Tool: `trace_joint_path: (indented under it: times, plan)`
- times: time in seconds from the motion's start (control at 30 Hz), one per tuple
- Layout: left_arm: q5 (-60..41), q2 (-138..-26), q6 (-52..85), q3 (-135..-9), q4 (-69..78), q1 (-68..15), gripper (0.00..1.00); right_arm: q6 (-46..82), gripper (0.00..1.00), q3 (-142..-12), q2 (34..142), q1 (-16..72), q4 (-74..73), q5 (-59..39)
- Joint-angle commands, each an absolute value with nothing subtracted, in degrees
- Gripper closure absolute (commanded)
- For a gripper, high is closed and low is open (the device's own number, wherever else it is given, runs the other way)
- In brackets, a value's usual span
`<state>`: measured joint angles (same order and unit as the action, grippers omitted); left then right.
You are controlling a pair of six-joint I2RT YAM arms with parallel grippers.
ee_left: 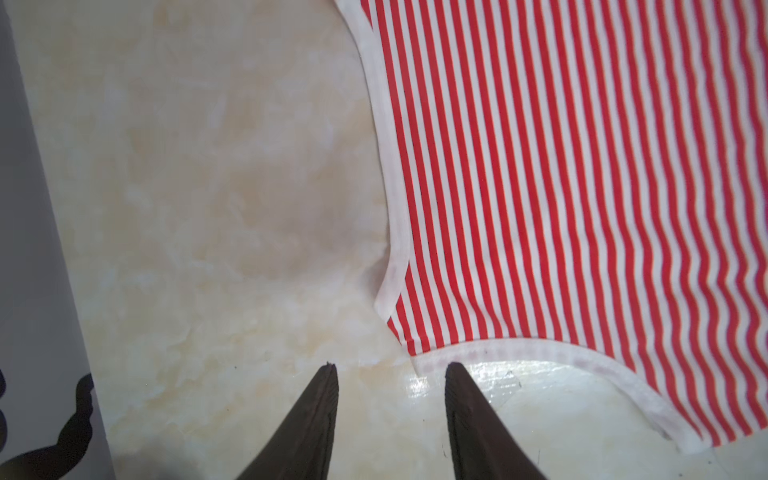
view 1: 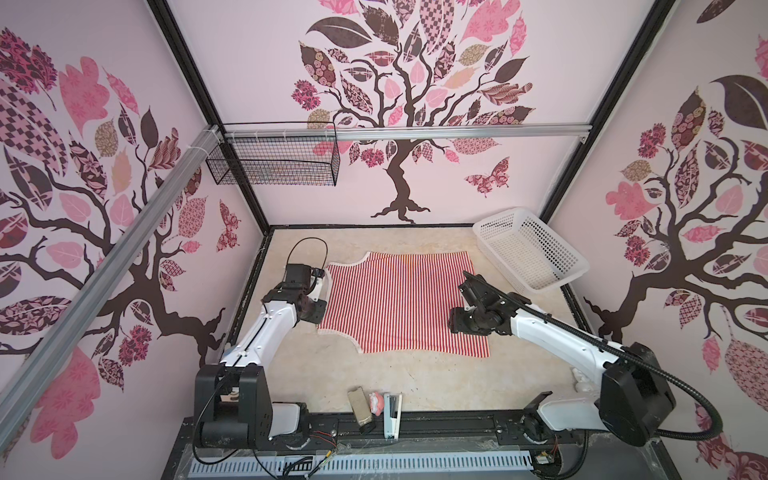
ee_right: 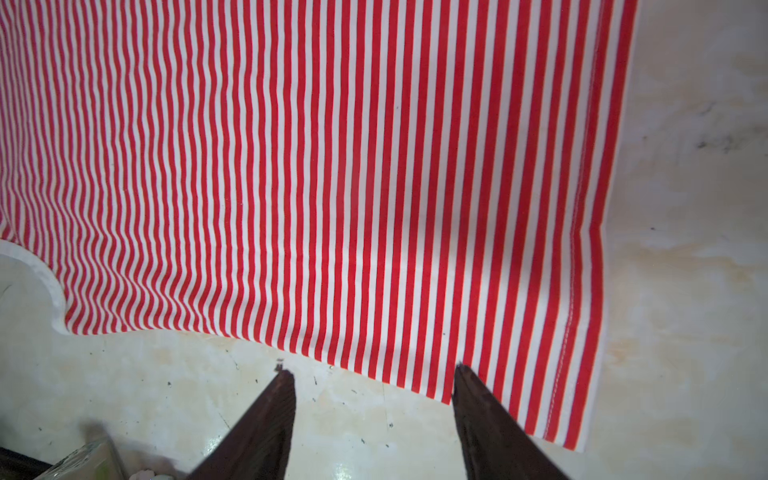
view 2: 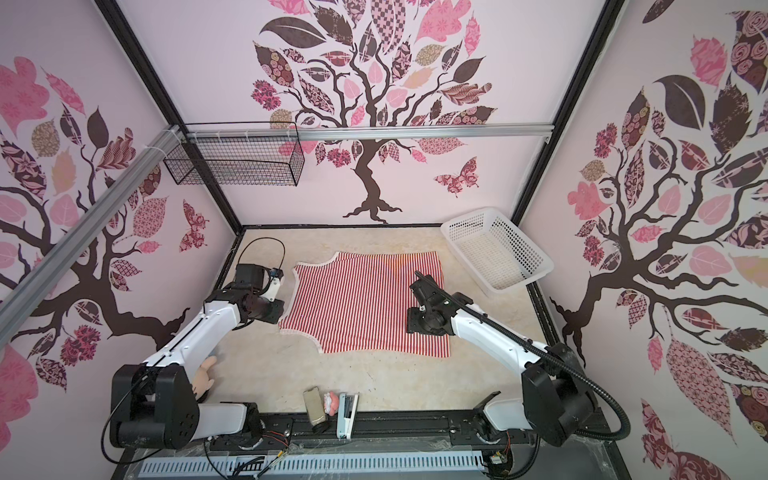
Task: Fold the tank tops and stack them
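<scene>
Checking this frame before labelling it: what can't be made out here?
Both top views: left gripper and right gripper, hidden beneath their arms.
In a top view: plush doll, mostly behind the left arm's shoulder.
Both top views: front-edge items, too small to identify.
Right wrist view: blurred object at the edge.

Pale pink walls [view 1: 257, 62] with tree decals [view 1: 399, 124] enclose a beige marbled floor [view 1: 415, 374]; a wire basket [view 1: 274, 166] hangs from a rail [view 1: 457, 132] high beyond the left gripper [ee_left: 390, 368], and a white basket [view 1: 528, 249] sits beyond the right gripper [ee_right: 372, 370].

White arm links [view 1: 257, 332], black joints [view 1: 307, 309], black ribbed cable [view 1: 582, 331], dark tapered gripper fingers [ee_left: 307, 428].
</scene>
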<state>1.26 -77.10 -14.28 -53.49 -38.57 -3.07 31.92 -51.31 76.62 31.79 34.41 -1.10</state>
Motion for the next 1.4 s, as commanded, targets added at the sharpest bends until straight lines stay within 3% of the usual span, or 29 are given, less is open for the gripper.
trace_joint_path:
  times: [0.0, 0.17, 0.37, 0.53, 0.97, 1.37]
  plan:
    - [-1.1, -80.4, -13.1, -57.2, -37.4, -5.4, 0.53, 33.4, 0.37, -51.1, 74.7, 31.7, 37.0, -0.6]
    - [-2.2, -93.6, -11.4, -69.0, -34.4, -8.1, 0.52, 34.7, 0.37, -49.8, 75.3, 31.7, 35.0, -2.4]
    - [-4.8, -116.6, -8.1, -94.7, -43.4, -8.0, 0.54, 36.5, 0.37, -46.0, 74.5, 31.7, 31.3, -4.0]
    - [-4.4, -128.1, -7.6, -108.5, -50.1, -7.9, 0.54, 37.4, 0.37, -43.1, 76.5, 31.8, 28.9, -4.5]
    - [-0.7, -128.7, -8.8, -101.5, -46.3, -7.1, 0.54, 36.5, 0.37, -40.4, 81.7, 31.9, 24.0, -6.9]
    - [4.6, -132.4, -10.7, -104.8, -49.5, -2.0, 0.54, 38.5, 0.37, -43.0, 87.1, 36.9, 22.4, -5.8]
